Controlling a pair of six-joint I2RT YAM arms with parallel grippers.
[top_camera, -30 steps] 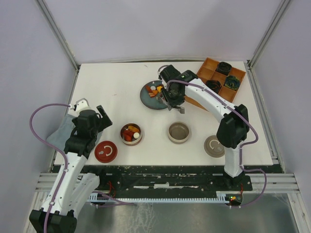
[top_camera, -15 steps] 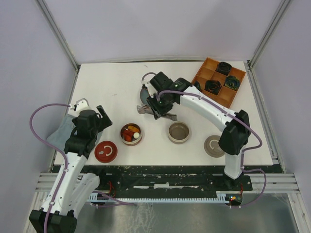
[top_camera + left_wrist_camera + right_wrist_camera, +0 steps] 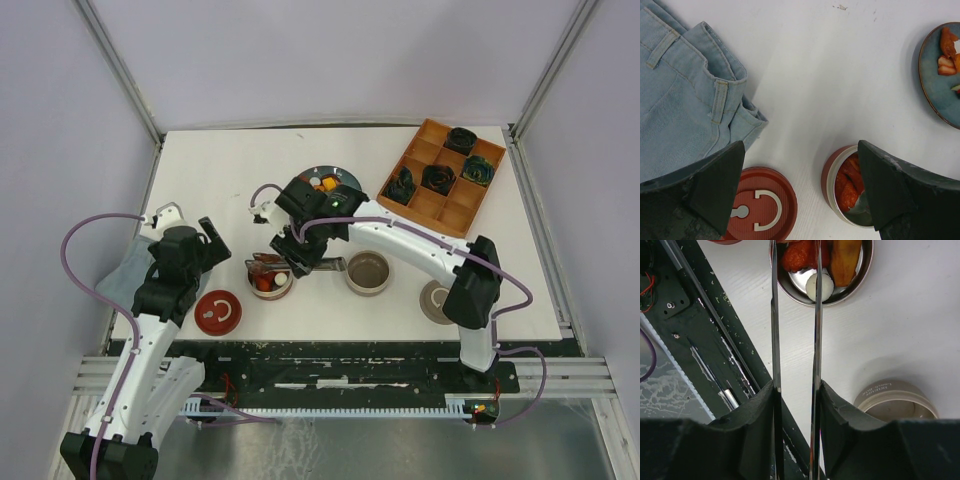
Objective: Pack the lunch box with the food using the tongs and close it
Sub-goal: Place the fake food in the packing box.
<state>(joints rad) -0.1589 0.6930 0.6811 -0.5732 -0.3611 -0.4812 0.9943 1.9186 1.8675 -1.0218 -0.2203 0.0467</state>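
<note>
My right gripper (image 3: 300,250) (image 3: 796,390) is shut on the silver tongs (image 3: 774,315). Their two arms run forward to tips over the round red lunch box (image 3: 252,284) (image 3: 860,285). Red, orange and white food (image 3: 819,287) lies inside the box; I cannot tell whether the tips hold a piece. More food (image 3: 322,184) (image 3: 945,50) sits on the dark blue plate (image 3: 345,180) (image 3: 935,95) behind the right arm. The box's red lid (image 3: 218,312) (image 3: 760,205) lies flat left of it. My left gripper (image 3: 205,240) (image 3: 800,165) hovers open behind the lid, by the edge of the jeans, holding nothing.
An open grey container (image 3: 368,272) (image 3: 895,400) and its grey lid (image 3: 440,300) sit right of the red box. At the back right an orange divided tray (image 3: 452,205) holds dark coiled rosettes. Folded blue jeans (image 3: 125,275) (image 3: 685,100) lie at the left edge.
My right arm swung from the plate leftward and toward the front, carrying the tongs to the red box. The plate is uncovered again. The left arm has not moved.
</note>
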